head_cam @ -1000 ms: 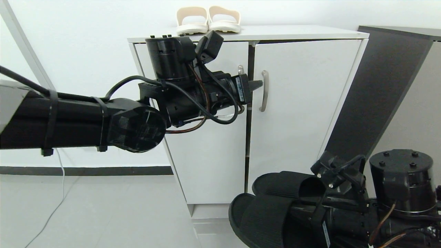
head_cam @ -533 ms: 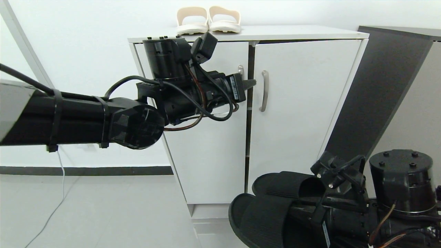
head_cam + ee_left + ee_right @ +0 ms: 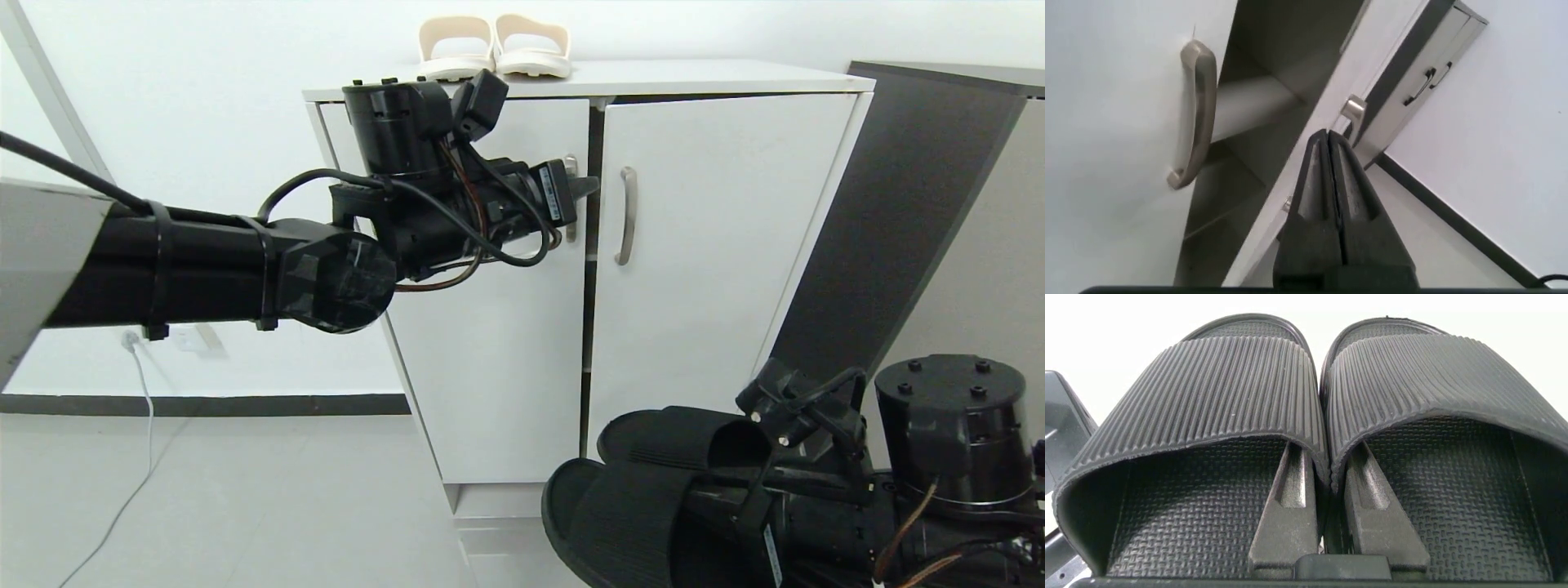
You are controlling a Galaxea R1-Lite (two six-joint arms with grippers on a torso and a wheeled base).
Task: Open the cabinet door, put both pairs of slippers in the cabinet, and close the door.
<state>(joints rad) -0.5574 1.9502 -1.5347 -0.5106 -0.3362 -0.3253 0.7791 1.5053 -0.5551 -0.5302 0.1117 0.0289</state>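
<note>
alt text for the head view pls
The left gripper, shut, is at the gap between the two doors of a white cabinet, beside the left door's handle. A beige pair of slippers sits on the cabinet's top. Low on the right, the right gripper holds a black pair of slippers.

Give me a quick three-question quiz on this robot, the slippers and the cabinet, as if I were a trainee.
1. Fill in the blank: the cream slippers sit ___ the white cabinet.
2. True or false: the left gripper has its fingers spread wide apart.
3. Pick one. The right gripper holds: A. nothing; B. the black slippers; C. a cup.

Key
1. on top of
2. False: the fingers are pressed shut together.
3. B: one finger is inside each slipper, pinching the pair together.
</note>
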